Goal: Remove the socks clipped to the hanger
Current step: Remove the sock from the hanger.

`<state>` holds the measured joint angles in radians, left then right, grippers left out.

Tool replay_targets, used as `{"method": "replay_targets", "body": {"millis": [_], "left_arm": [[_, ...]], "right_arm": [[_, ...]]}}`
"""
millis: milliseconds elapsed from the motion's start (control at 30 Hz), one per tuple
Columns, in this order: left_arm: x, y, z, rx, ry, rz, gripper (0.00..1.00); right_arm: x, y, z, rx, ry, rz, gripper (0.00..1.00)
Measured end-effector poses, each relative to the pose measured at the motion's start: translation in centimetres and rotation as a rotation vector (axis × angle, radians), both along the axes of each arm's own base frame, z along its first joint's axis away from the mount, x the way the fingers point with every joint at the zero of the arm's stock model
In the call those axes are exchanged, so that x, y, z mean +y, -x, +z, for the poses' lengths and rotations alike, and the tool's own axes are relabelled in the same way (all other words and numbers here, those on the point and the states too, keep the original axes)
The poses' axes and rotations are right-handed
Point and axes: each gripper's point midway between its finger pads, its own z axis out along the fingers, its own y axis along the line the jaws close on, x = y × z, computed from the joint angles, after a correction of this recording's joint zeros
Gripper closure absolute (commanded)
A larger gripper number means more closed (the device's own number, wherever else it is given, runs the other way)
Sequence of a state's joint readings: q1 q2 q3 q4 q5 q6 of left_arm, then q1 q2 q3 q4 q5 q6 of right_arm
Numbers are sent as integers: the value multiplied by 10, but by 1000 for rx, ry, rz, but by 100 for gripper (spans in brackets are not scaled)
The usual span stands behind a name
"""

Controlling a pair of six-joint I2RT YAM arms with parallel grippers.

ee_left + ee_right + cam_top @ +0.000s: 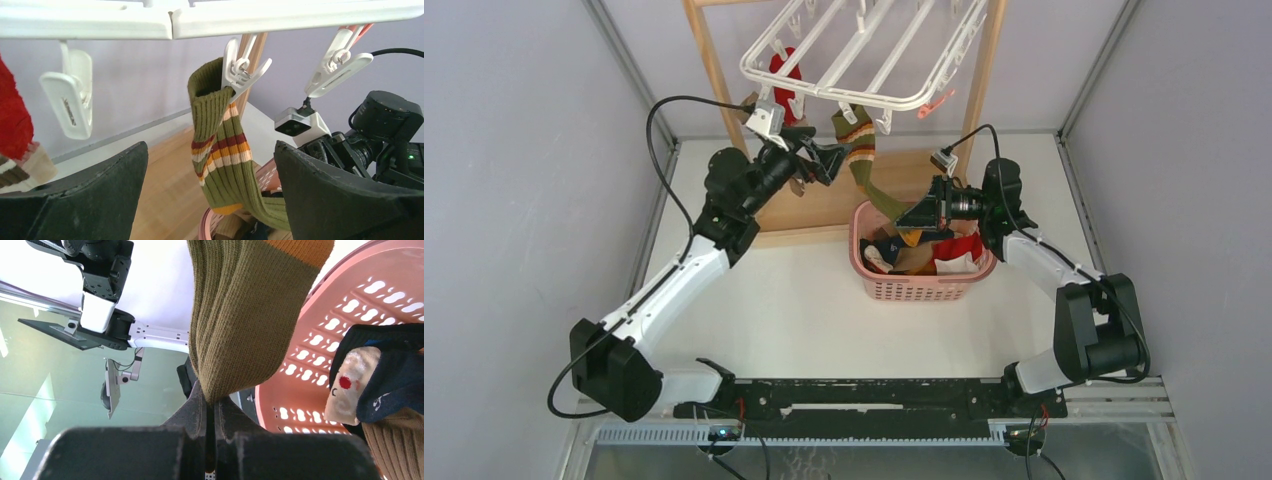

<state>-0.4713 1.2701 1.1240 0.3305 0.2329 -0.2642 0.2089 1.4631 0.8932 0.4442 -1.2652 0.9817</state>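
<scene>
While my arms reach forward from the near edge of the table (804,310), the closest thing to my bases is the pink basket (879,290). It stands on the table right of centre, with loose socks (944,252) heaped inside, navy, red, white and tan among them.

My right end effector (916,215) hangs over the basket's far rim. Its jaws are pressed together on the lower end of the striped sock (861,150). In the right wrist view the olive knit runs down into the thin slit between the fingers (192,415), with the basket wall just beside.

A little farther back and to the left, my left end effector (829,162) is raised and spread wide, holding nothing. In its own wrist view the striped sock hangs in the gap between the two fingers (95,200). Whether either one touches it I cannot tell, since the sock's lower part passes behind the right-hand finger.

Beyond that, the sock's cuff is pinched in a white clip (240,70) dangling from the near rail of the hanger (824,97). The sock slopes from that clip down toward the basket.

An empty clip (70,100) hangs to the left of it, and farther left a red sock (786,75) is clipped to the hanger. Behind everything stands the wooden frame (714,80).
</scene>
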Motion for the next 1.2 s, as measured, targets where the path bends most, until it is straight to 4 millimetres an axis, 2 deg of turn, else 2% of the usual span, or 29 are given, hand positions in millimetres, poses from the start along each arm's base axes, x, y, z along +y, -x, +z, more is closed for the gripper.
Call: {"method": "replay_targets", "body": {"millis": [533,867,1200], "left_arm": [[-21,-7,11,-107,39,-94,4],[-32,-17,1,-112,57,-126,5],[-35,-8,21,-165,113,-166,6]], "right_arm": [[1,-3,-11,33,13,1,100],[1,-3,-16,41,21,3,100],[1,-4,-22,47,28,6,100]]}}
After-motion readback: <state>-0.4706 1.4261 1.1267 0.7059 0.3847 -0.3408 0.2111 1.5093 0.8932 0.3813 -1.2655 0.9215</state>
